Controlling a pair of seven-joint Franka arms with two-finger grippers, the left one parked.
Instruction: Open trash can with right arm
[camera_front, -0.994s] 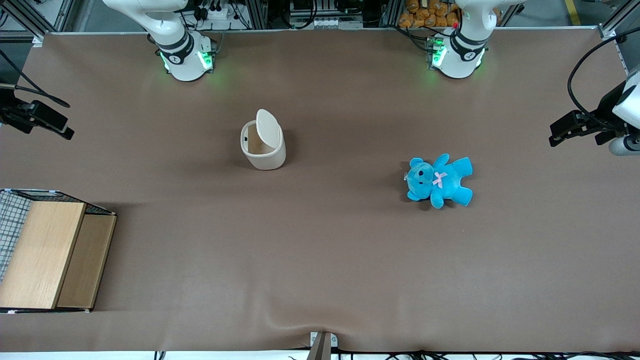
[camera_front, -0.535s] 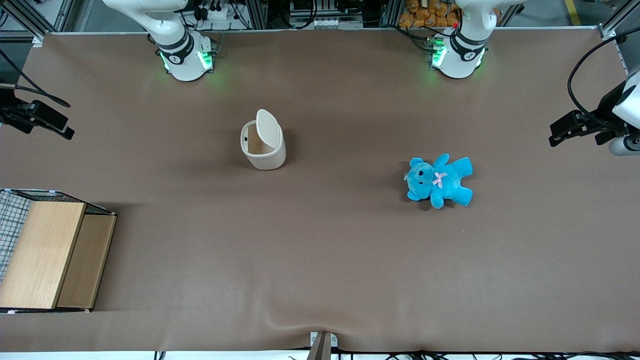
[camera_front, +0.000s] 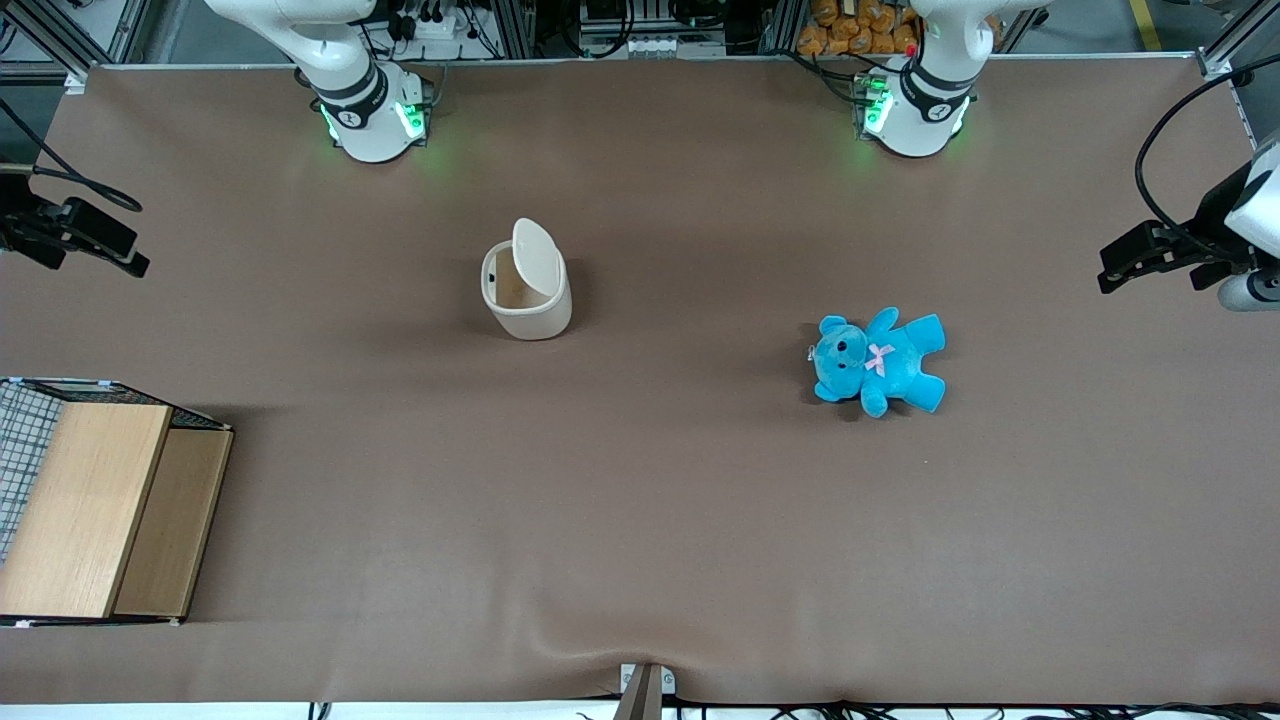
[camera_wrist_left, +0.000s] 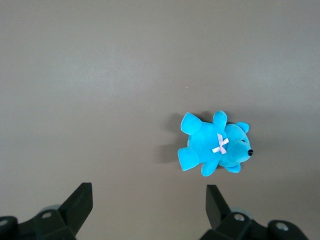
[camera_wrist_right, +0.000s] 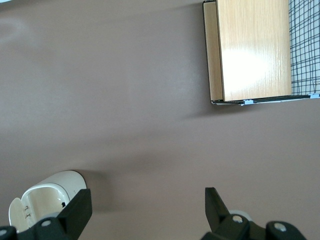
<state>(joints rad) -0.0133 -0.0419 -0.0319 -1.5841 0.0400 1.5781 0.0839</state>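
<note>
Trash can (camera_front: 526, 280) on worktop (camera_front: 640, 520), lid (camera_front: 536, 256) flipped up; no legible markings. Claw (camera_wrist_right: 145, 212) high above the worktop, well apart from the can, fingers (camera_wrist_right: 77, 210) spread, empty.

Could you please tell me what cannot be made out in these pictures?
1. Cream-white plastic trash can: in the front view its raised flip lid hides part of the tan inside. In the right wrist view the open black end effector covers part of it.
2. Wooden box with wire mesh: cut by the edge in both views.
3. End effector, above the working arm's end of the table: its white arm is out of the front view.
</note>
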